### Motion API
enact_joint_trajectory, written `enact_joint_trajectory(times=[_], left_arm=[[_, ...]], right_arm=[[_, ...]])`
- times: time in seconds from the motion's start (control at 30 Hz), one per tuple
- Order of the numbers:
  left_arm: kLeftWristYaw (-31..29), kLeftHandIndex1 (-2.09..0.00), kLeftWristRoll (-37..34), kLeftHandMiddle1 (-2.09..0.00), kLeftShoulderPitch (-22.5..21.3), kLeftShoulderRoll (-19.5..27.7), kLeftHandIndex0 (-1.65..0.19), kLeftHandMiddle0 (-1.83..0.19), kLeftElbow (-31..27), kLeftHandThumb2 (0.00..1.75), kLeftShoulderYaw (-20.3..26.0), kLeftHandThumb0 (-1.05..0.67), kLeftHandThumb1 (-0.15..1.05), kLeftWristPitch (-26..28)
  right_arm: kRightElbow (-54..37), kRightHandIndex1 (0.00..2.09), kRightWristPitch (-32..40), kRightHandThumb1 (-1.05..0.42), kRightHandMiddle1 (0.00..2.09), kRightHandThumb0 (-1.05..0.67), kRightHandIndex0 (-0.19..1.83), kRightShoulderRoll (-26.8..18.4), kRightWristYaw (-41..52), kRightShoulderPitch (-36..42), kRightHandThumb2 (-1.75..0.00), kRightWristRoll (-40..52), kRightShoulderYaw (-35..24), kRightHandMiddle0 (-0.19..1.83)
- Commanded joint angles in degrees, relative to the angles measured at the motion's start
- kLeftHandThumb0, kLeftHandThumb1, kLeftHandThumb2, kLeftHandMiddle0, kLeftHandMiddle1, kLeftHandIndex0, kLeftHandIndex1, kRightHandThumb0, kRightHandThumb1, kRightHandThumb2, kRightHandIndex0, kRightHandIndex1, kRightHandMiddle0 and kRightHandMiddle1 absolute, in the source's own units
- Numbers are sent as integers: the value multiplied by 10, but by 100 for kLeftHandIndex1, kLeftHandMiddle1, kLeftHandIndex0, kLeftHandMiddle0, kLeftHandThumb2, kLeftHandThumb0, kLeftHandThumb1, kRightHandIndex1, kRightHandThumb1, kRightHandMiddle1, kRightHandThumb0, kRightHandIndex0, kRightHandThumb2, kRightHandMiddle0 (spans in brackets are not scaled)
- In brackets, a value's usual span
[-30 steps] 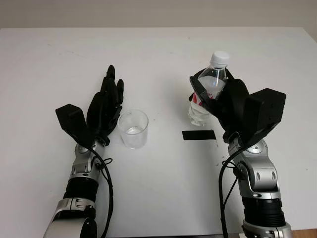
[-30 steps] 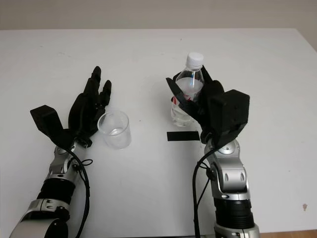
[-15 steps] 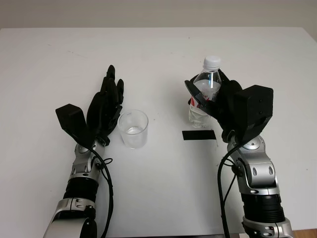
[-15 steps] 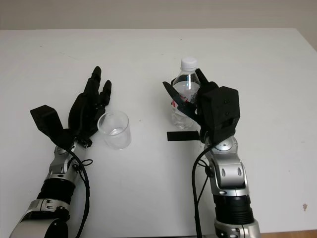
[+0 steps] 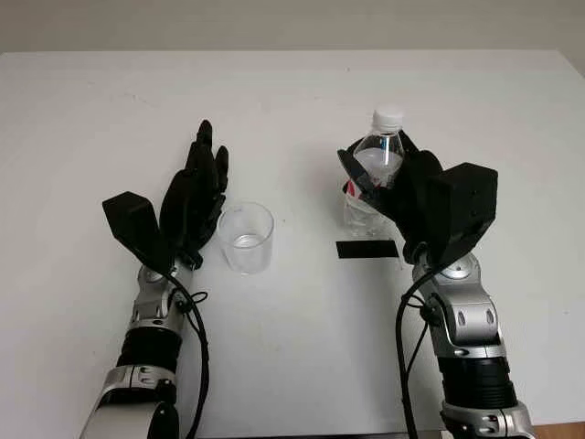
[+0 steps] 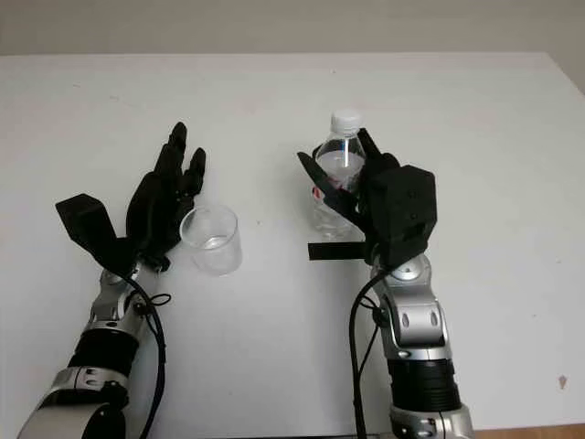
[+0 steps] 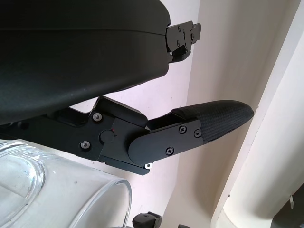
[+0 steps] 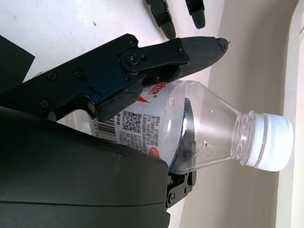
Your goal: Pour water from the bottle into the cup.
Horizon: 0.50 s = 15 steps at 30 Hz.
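Now | right hand (image 5: 407, 187) grips bottle (image 5: 373, 174) | left hand (image 5: 192, 197) open beside cup (image 5: 245, 238)

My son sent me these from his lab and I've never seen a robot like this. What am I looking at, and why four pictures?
It is a humanoid robot with two arms, each ending in a black three-finger hand. Two pictures come from a camera pair on its head, looking down at a white table. The other two come from small cameras at the wrists, very close up and turned sideways.

On the table stand a clear plastic cup and a strip of black tape. The right hand has its fingers wrapped around a capped water bottle, held upright. The left hand is open, just beside the cup. The white cap is on the bottle, so nothing can pour yet.
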Motion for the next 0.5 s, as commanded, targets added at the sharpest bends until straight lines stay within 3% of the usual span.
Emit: enact_joint_trajectory(times=[0.0,0.47], left_arm=[[-2,-4,-1,-5,27,2,18,14,14,72,1,-86,105,4],[-2,-5,-1,-6,25,3,17,13,15,71,2,-85,105,5]], right_arm=[[3,209,-17,-105,209,-42,149,2,0,4,-36,2,-2,124],[-9,209,-7,-105,209,-43,148,0,1,13,-35,3,-1,121]])
